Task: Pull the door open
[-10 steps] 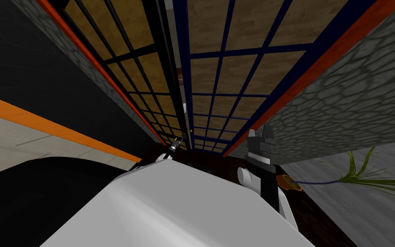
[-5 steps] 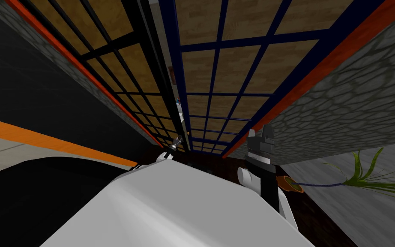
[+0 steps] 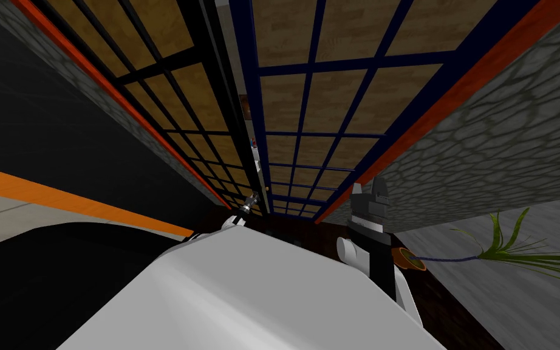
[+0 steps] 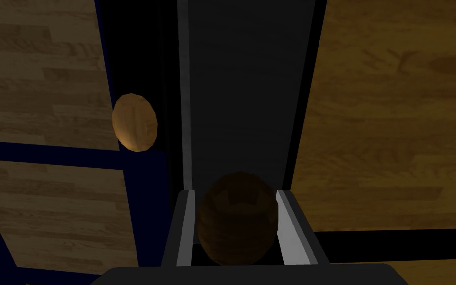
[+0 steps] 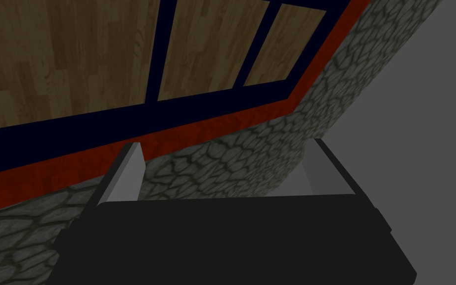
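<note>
Dbl door dead ahead of robot, close: dark bars in a grid over brown wood-look panels. L leaf (image 3: 169, 85) is black-framed, R leaf (image 3: 327, 103) navy-framed. A narrow gap runs up the middle betw. the two. Bits of colour show through it, too small to ID.

Dark knob (image 4: 237, 217), round and wood-look, sits on the black stile at the L leaf's meeting edge. L gripper (image 4: 235, 193) is pinching it, fingers (image 4: 186, 222) pressed to its two sides. The knob is set deep betw. them, close to the gripper body. From above, that gripper is low at the centre seam of the door.

Pale knob (image 4: 134, 122), lighter brown, is just beside it on the navy leaf's edge and clear of the fingers.

R gripper (image 3: 370, 189) is raised to the right of the door, near the red frame strip (image 3: 455, 97), holding nothing. Its fingers are spread wide, w/ stone wall (image 3: 503, 140) seen betw. them.

Far right, a pot (image 3: 411, 259) w/ long green leaves (image 3: 515, 249) stands against a grey wall. To the left is an orange band (image 3: 60, 195) w/ a black area above it.
</note>
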{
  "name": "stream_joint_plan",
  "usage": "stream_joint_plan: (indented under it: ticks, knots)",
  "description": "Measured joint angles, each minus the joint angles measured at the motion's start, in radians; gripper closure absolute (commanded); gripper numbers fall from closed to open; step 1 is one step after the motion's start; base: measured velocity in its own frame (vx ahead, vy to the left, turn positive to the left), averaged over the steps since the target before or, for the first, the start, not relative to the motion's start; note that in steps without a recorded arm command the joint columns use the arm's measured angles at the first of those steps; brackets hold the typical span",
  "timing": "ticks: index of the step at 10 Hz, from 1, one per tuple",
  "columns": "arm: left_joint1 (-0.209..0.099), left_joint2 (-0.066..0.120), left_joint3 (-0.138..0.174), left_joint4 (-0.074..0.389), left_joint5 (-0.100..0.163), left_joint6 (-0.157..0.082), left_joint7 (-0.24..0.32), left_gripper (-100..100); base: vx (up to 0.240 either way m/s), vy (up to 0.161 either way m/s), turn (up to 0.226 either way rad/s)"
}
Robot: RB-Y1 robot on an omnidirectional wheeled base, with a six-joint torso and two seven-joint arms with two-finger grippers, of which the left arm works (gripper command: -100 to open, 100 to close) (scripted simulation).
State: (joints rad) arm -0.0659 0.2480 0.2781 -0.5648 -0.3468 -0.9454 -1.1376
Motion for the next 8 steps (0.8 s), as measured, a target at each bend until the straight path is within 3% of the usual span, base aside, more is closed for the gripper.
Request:
stream_joint_plan:
  ticks: [4,8]
  knots:
    - [0.017,-0.002,-0.014,-0.017,0.019,0.009,0.085,100,-0.105,0.030,-0.016]
    - [0.023,0.004,-0.028,0.013,0.048,-0.001,0.190,100,-0.085,0.023,-0.023]
